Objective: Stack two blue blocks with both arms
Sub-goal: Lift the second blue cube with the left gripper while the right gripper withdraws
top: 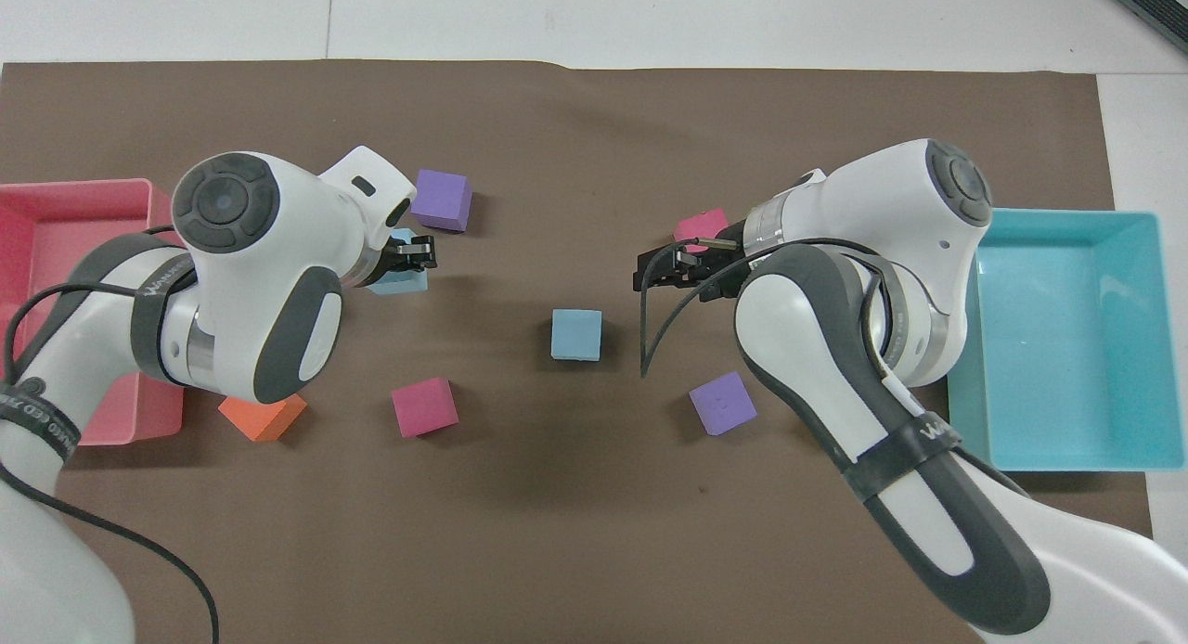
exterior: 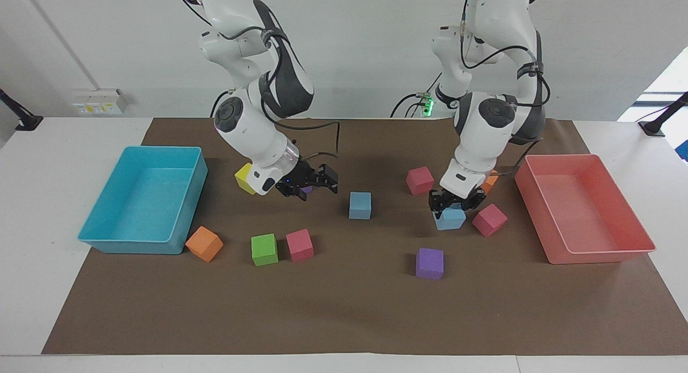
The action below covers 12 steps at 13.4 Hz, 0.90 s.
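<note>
Blue foam block (exterior: 450,219) pinched in left gripper (exterior: 454,203), raised well off brown paper mat (exterior: 344,308), beside pink block (exterior: 489,220). Second blue block (exterior: 360,205) on mat at centre, roughly 9 o'clock from held one in facing view. Right gripper (exterior: 314,184) high near it, jaws spread, empty. Advice: carry level, lower squarely onto centre block, release gently. White table (exterior: 54,142), white wall, trays at both ends.

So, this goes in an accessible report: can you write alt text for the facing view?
The left gripper is shut on a blue block, lifted beside a red block. The right gripper, open, hangs near the second blue block on brown paper.
</note>
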Available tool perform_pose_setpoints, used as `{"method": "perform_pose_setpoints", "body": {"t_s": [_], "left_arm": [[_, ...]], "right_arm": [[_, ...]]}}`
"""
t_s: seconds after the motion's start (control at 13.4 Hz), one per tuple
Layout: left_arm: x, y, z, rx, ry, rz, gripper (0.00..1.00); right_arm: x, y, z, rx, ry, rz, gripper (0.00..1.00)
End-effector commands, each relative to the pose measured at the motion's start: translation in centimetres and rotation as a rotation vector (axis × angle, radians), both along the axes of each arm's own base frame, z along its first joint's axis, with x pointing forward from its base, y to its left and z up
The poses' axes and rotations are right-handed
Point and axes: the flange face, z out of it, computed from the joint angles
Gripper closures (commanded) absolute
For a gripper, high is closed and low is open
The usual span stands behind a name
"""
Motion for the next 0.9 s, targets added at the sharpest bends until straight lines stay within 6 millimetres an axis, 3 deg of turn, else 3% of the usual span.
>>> {"method": "perform_pose_setpoints", "body": {"t_s": [0.0,0.3,0.45,0.67,0.75,0.82], "left_arm": [[-1.2,-3.6,0.5,0.025,-0.007,-0.003,0.50],[-2.6,-7.4,1.3,0.005,-0.018,-0.018,0.50],[-3.4,-9.5,1.7,0.004,-0.011,-0.039,0.50],[-4.1,-12.7,1.1,-0.001,-0.011,-0.042,0.50],[-4.8,-13.7,1.2,-0.003,-0.012,-0.059,0.50],[-5.0,-14.0,1.1,-0.004,-0.009,-0.059,0.50]], "right_arm": [[-0.3,-1.5,-2.5,0.089,0.002,-0.009,0.00],[-1.1,-3.6,-6.1,0.210,0.006,-0.044,0.00],[-1.6,-3.6,-7.9,0.270,0.008,-0.057,0.30],[-1.7,-3.7,-8.7,0.290,0.019,-0.096,0.86],[-2.0,-3.3,-9.1,0.313,0.037,-0.122,1.00],[-2.3,-3.4,-9.4,0.333,0.052,-0.150,1.00]]}}
